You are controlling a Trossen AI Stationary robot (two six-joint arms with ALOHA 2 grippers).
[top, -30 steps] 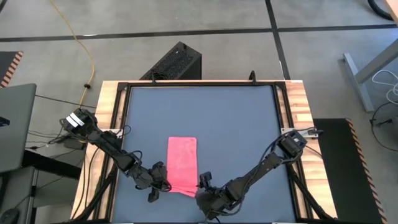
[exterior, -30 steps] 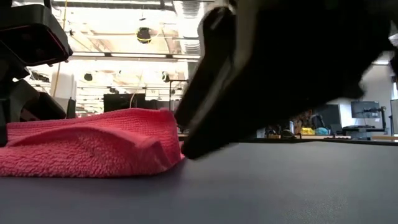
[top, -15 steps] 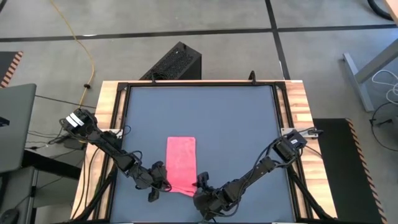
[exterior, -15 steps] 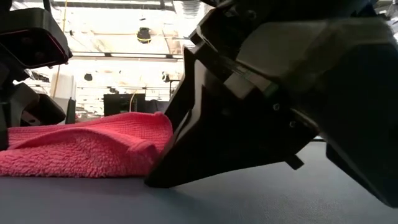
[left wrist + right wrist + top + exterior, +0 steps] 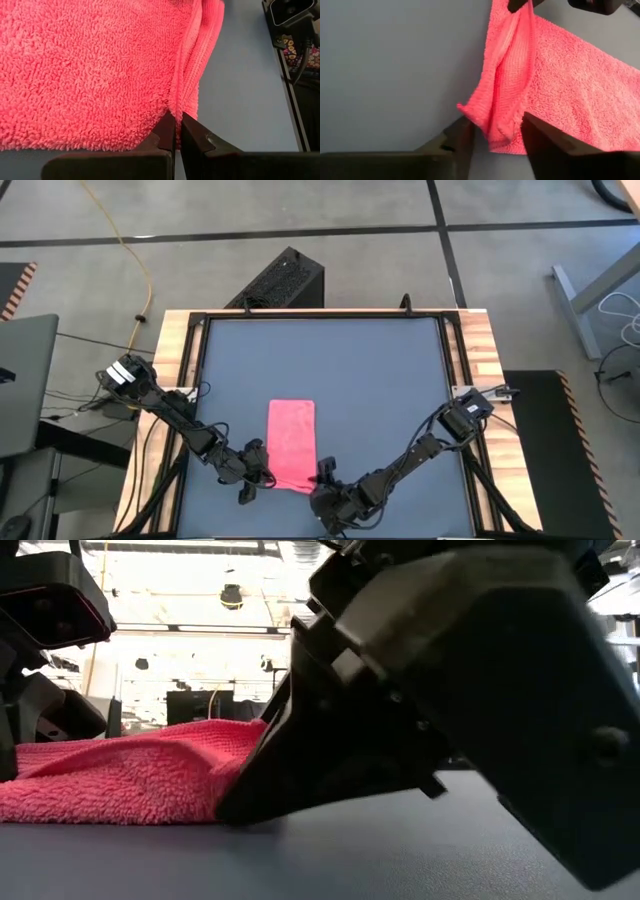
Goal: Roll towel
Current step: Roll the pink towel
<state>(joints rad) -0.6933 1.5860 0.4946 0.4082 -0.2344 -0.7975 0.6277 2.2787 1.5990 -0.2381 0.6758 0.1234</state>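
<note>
The pink towel lies flat on the dark grey table, long side running near to far. My left gripper is at its near left corner, shut on the towel's edge. My right gripper is at the near right corner, open. Its two fingers stand on either side of that raised corner. The near edge rises in a ridge between the two grippers. In the low view the towel shows behind my right gripper's finger. My left gripper pinches the towel's folded hem at the near left corner between its two fingers, coming low from the table's left. The hem is drawn up into a ridge there; the rest of the towel lies on the table. My right gripper has the near right corner between its open fingers; I cannot tell whether they touch it.
The table's near edge lies close behind both grippers. The wooden frame runs around the grey top. Bare grey surface stretches beyond the towel's far end and to its right. A black box stands on the floor past the far edge.
My right gripper has moved toward the table's left, up to the towel's near right corner, so that the corner now lies between its fingers. The towel's body has stayed where it was.
</note>
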